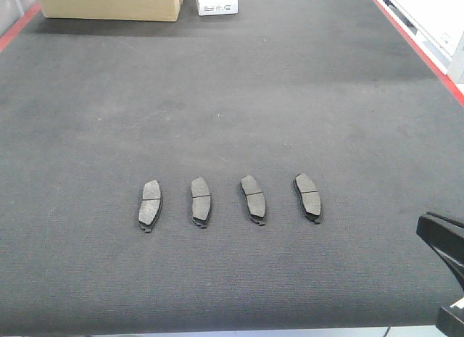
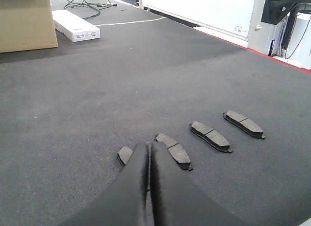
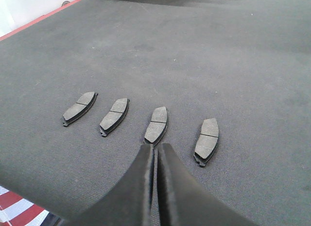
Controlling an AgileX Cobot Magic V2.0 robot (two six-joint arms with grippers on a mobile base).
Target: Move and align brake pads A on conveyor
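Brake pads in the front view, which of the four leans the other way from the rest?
The leftmost brake pad. Its top tips to the right, while the other three pads on the conveyor belt tip left.

Four brake pads A lie flat in a left-to-right row on the conveyor [image 1: 232,98], a wide dark charcoal belt of rough, carpet-like weave edged in red. Each pad is dark grey, oblong, slightly curved, with a thin groove across its middle. The first pad [image 1: 150,205] leans toward 1 o'clock; the second pad [image 1: 201,201] runs nearly 12 to 6; the third pad [image 1: 253,199] and fourth pad [image 1: 307,197] tip toward 11. None touch; gaps look roughly even.
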